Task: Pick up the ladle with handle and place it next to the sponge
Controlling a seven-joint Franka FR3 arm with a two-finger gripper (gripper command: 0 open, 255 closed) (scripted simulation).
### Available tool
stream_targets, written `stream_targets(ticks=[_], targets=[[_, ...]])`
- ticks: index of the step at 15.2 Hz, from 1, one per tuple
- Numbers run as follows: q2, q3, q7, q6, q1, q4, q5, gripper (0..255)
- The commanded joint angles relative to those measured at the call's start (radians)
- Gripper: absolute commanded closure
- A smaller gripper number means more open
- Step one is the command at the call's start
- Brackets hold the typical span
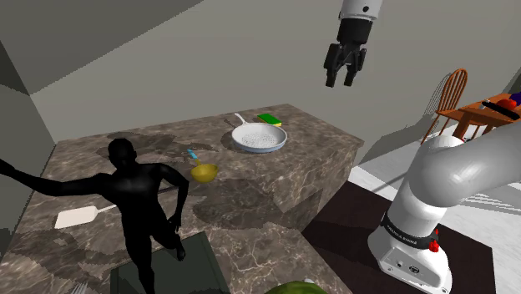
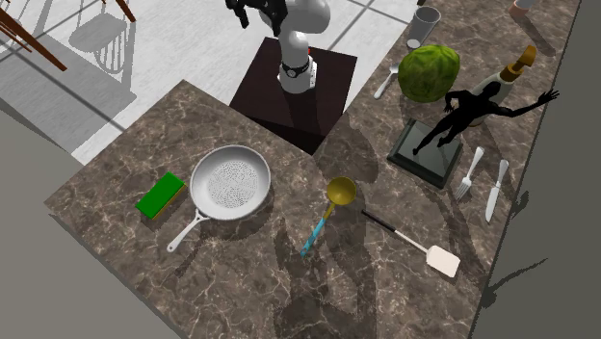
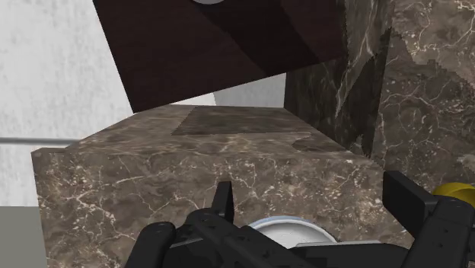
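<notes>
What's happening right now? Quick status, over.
Gripper open, high above counter. Ladle lying untouched on counter. White pan sits between ladle and sponge.

On the tabletop (image 2: 250,279), in the second exterior view: the sponge (image 2: 160,195) lies just beside the pan (image 2: 229,183) on its left. The ladle (image 2: 329,217) lies near on the pan's right, and the spatula (image 2: 409,240) farther right. My stand (image 2: 289,111) sits beyond the pan, off the tabletop's edge.

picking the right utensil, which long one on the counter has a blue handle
The yellow-bowled ladle beside the round white perforated pan. Its handle is blue; the white-bladed spatula's is black, and the fork and knife are pale throughout.
</notes>
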Motion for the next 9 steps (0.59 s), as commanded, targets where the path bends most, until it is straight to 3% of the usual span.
stream_targets(ticks=[1,9], targets=[[0.0,0.0,0.0,0.0,0.0,0.0,0.0,0],[0.175,0.101,0.11,0.214,0.027,-0.038,0.083,0]])
